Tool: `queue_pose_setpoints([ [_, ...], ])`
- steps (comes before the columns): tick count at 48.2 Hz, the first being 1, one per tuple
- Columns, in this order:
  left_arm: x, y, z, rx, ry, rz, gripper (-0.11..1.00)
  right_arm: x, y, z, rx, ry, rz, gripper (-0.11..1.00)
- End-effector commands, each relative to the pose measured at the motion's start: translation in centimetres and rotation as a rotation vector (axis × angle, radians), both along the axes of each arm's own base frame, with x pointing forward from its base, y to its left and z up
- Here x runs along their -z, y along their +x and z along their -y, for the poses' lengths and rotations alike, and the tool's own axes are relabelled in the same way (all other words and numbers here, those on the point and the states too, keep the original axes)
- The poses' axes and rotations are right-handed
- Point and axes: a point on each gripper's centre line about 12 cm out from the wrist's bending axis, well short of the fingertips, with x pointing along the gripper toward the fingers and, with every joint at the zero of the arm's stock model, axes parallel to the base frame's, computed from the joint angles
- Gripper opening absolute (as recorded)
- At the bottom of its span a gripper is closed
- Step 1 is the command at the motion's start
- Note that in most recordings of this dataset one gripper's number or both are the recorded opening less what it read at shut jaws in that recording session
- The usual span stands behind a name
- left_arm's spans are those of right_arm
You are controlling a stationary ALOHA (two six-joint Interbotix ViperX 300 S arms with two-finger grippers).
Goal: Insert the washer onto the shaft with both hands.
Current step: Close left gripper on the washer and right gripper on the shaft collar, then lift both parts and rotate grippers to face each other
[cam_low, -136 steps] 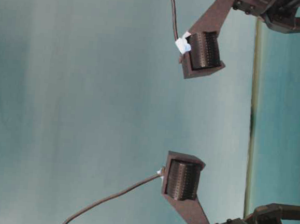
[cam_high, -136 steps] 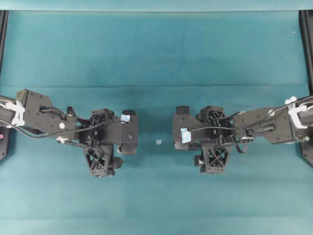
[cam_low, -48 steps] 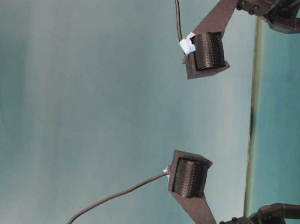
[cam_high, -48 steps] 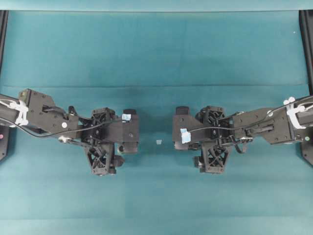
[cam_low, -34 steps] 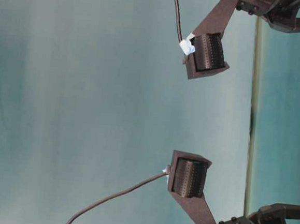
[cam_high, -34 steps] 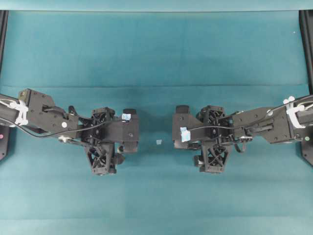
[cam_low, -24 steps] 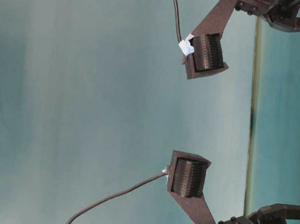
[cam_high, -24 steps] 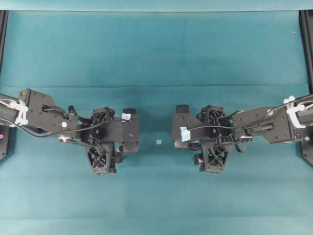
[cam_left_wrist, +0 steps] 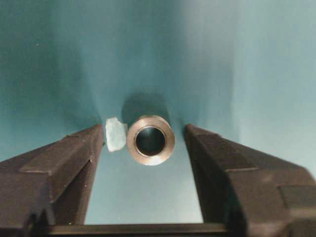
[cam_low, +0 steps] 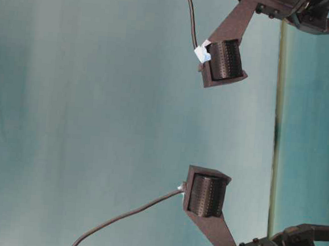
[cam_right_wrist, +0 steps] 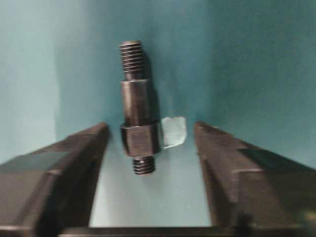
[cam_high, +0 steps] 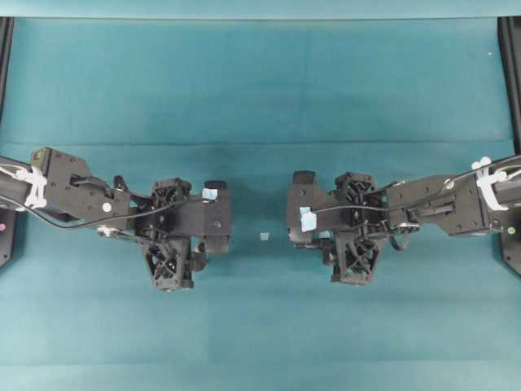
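L gripper [cam_left_wrist: 145, 148] open, washer [cam_left_wrist: 150, 139] lying btwn fingers, untouched | R gripper [cam_right_wrist: 148, 148] open, threaded shaft [cam_right_wrist: 137, 106] btwn fingers, no contact | we read no writing (pale tape scrap [cam_left_wrist: 115, 134] blank)

One camera hangs straight above the teal table [cam_high: 260, 90] and takes in both arms, the left gripper [cam_high: 213, 218] and the right gripper [cam_high: 299, 213] facing each other across the middle. A second sits down at table height, close in and turned on its side, so it catches only parts of both arms, with their wrist camera mounts and cables, that the overhead view also covers. Each wrist camera looks closely along its own fingers at the cloth between them, the left on the washer [cam_left_wrist: 150, 140], the right on the shaft [cam_right_wrist: 137, 123].
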Motion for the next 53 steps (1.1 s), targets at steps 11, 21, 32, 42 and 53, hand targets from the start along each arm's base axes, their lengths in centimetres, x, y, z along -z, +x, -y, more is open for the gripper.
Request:
queue_pose_setpoints([
  [11, -0.42, 0.21, 0.12, 0.007, 0.001, 0.017, 0.35, 0.33, -0.31, -0.08, -0.010, -0.004, -0.018, 0.00],
  [21, -0.42, 0.21, 0.17, 0.030, 0.013, 0.018, 0.35, 0.39, -0.33, -0.08, -0.010, -0.004, -0.021, 0.00],
  [32, -0.41, 0.19, 0.17, 0.041, 0.019, 0.016, 0.35, 0.40, -0.37, -0.08, -0.010, -0.004, -0.024, -0.01],
  [42, -0.46, 0.24, 0.18, 0.041, 0.019, 0.018, 0.35, 0.40, -0.37, -0.08, -0.011, -0.004, -0.024, -0.01],
  [53, -0.54, 0.28, 0.18, 0.041, 0.019, 0.019, 0.35, 0.39, -0.33, -0.08, -0.013, -0.005, -0.021, -0.01],
])
